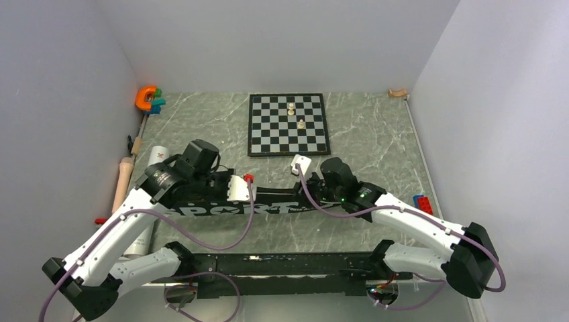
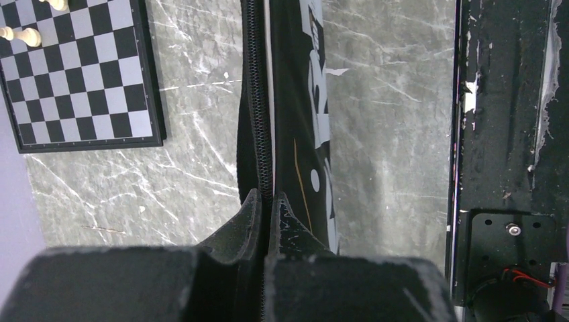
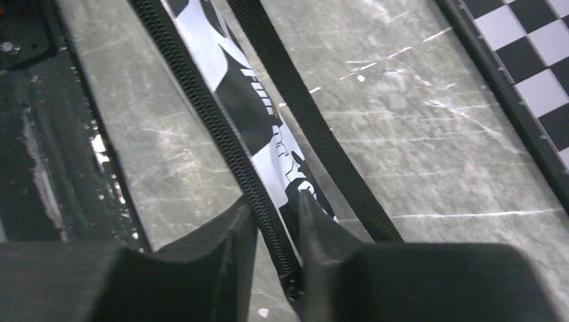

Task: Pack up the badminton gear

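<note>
one black racket-shaped fabric bag lettered sport [image 1: 282, 208] is held up above grey marbled tabletop [image 1: 376, 147]; left hand [image 2: 267, 198] pinches its zipper edge [image 2: 257, 100], right hand [image 3: 274, 201] slightly spread astride that edge.

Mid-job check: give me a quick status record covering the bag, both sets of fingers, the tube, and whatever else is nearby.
bag: black SPORT bag, stretched sideways between the two grippers
left gripper: fingers shut on the bag's zipper edge
right gripper: fingers either side of the zipper edge; firm grip cannot be told
white tube: at the left side, outside the bag
chessboard: behind the bag, apart from it, two pale pieces on it
</note>
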Action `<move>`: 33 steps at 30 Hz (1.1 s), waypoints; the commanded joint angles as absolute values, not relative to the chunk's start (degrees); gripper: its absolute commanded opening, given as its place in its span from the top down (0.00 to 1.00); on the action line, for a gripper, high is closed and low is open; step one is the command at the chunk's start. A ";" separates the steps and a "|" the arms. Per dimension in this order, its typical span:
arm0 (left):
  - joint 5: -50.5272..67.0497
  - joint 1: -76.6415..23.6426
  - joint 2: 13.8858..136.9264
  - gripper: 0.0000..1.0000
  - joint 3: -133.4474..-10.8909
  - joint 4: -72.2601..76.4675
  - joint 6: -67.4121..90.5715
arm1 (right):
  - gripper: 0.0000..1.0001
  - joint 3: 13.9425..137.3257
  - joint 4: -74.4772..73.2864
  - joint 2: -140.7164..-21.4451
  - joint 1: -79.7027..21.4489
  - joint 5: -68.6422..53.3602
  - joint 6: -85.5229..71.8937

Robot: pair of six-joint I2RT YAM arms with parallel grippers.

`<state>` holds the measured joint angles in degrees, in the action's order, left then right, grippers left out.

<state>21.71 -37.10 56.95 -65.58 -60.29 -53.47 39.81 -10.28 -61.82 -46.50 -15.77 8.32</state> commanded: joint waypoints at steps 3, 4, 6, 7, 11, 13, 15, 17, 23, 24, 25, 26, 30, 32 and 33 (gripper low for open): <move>23.24 -37.86 53.13 1.00 -63.39 -59.14 -57.31 | 1.00 42.03 -7.30 -59.06 -46.80 -18.54 7.54; 23.13 -37.88 52.75 1.00 -62.82 -58.85 -57.46 | 1.00 42.01 -7.66 -58.71 -46.88 -18.53 7.15; 22.95 -38.15 52.52 1.00 -62.22 -58.64 -56.96 | 1.00 42.06 -8.37 -57.96 -47.64 -17.87 6.39; 22.83 -38.17 52.60 1.00 -62.22 -58.44 -56.51 | 1.00 42.21 -8.96 -57.55 -48.27 -17.20 6.14; 25.15 -38.77 53.94 0.79 -65.17 -58.59 -53.25 | 1.00 43.06 -9.42 -55.02 -53.56 -11.35 5.42; 30.27 -38.84 54.73 0.51 -67.99 -60.24 -52.53 | 1.00 44.20 -9.50 -53.89 -57.03 -7.84 5.13; 35.19 -38.93 54.03 0.32 -69.58 -60.24 -51.82 | 1.00 45.37 -9.32 -52.89 -61.51 -3.55 5.50; 38.53 -39.52 52.77 0.17 -69.55 -58.67 -50.44 | 1.00 46.60 -9.75 -52.78 -66.37 2.56 6.10; 39.81 -44.67 55.69 0.00 -69.61 -59.04 -45.00 | 1.00 48.89 -9.38 -55.83 -78.98 19.86 8.75; 39.03 -45.28 55.78 0.00 -68.76 -57.44 -44.07 | 1.00 48.74 -8.38 -56.22 -80.95 22.69 9.89; 38.23 -45.63 55.84 0.01 -68.11 -55.66 -43.28 | 1.00 48.70 -7.47 -56.66 -83.16 25.45 10.92; 37.65 -45.86 56.08 0.01 -67.46 -54.40 -42.57 | 1.00 48.77 -6.53 -57.11 -84.73 27.88 12.03; 37.53 -46.72 58.53 0.01 -67.32 -52.77 -40.94 | 1.00 49.31 -4.13 -58.12 -88.58 35.45 15.77; 36.84 -47.69 59.47 0.01 -67.01 -52.23 -40.64 | 1.00 49.63 -3.26 -58.26 -89.65 37.86 17.32; 36.47 -48.19 59.84 0.02 -66.74 -51.95 -40.68 | 1.00 49.84 -2.93 -58.36 -89.94 38.50 17.97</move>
<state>36.12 -46.50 58.57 -67.35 -55.18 -42.89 45.04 -13.89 -59.40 -88.42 27.49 13.15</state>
